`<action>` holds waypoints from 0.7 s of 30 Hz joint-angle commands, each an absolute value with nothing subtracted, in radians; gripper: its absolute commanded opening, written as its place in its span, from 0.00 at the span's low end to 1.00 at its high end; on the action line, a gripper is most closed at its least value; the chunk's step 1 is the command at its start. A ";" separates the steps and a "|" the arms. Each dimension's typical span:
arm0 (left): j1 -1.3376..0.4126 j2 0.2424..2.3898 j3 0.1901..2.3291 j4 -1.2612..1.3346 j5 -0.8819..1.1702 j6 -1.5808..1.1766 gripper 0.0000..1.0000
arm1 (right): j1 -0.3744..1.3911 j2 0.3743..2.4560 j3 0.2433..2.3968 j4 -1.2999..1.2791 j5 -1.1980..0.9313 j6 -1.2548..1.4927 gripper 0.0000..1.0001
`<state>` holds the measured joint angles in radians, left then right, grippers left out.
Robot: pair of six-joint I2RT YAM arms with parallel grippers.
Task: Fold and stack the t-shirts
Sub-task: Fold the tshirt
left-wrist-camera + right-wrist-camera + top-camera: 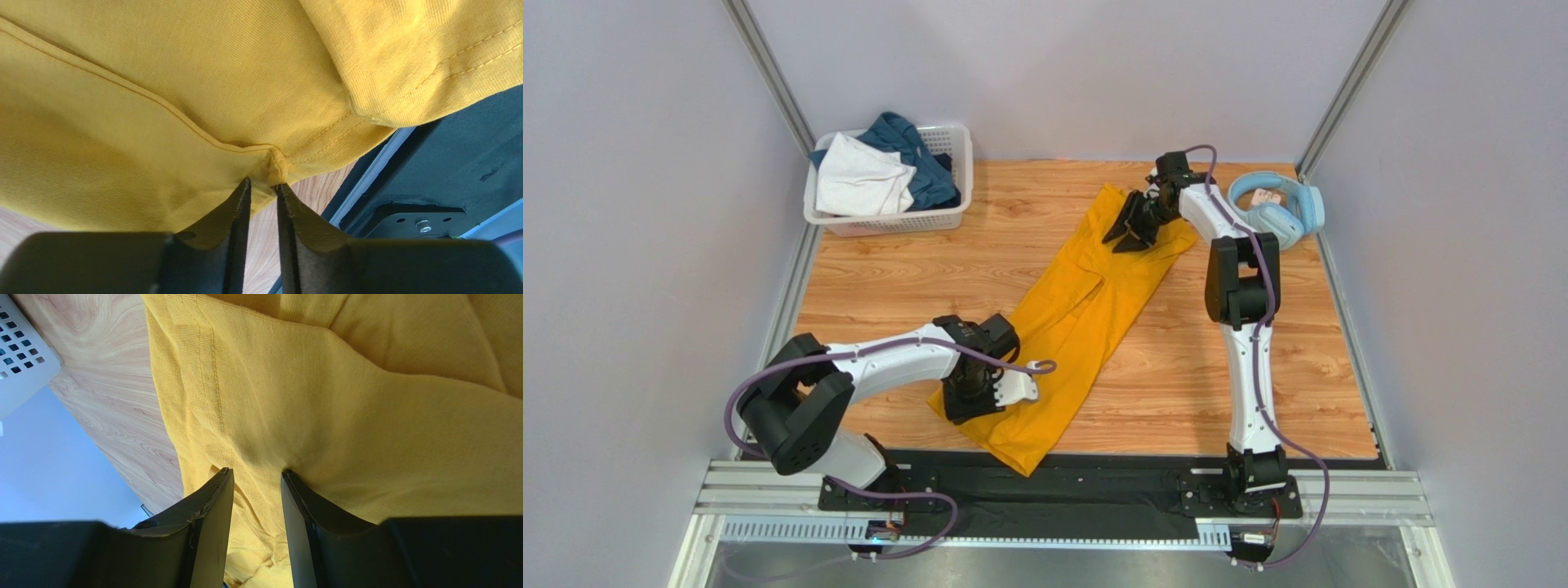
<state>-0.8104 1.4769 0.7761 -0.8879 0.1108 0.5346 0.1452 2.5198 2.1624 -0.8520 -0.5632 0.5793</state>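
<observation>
A mustard-yellow t-shirt (pixel 1081 306) lies in a long diagonal strip on the wooden table, from the far middle down to the near edge. My left gripper (pixel 979 398) sits on its near end. In the left wrist view the jaws (pixel 263 182) stand nearly closed and are closing on a bunched seam of the yellow cloth (pixel 184 79) at their tips. My right gripper (pixel 1130 230) is on the shirt's far end. In the right wrist view its jaws (pixel 256 471) stand narrow with wrinkled yellow cloth (pixel 368 416) between them. A white garment (pixel 860 181) and a dark teal-blue one (pixel 916 153) lie in the basket.
The white lattice basket (pixel 891 223) stands at the far left corner; its corner also shows in the right wrist view (pixel 21 361). Light-blue headphones (pixel 1277 206) lie at the far right beside the right arm. The black base plate (pixel 454 159) runs along the near edge.
</observation>
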 commanded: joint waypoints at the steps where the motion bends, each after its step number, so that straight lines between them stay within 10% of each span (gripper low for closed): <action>1: -0.819 1.486 0.802 -0.873 0.120 0.552 0.20 | 0.153 2.543 2.126 -0.870 -0.514 0.554 0.41; 7: -0.819 1.488 0.825 -0.884 0.123 0.554 0.01 | 0.152 2.546 2.129 -0.868 -0.518 0.555 0.41; 21: -0.819 1.441 0.830 -0.911 0.025 0.610 0.00 | 0.152 2.551 2.120 -0.870 -0.514 0.548 0.40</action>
<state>-0.8124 1.4940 0.8078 -0.8974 0.1013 0.5549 0.1452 2.5195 2.1567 -0.8463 -0.5743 0.5789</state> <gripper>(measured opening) 0.003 0.404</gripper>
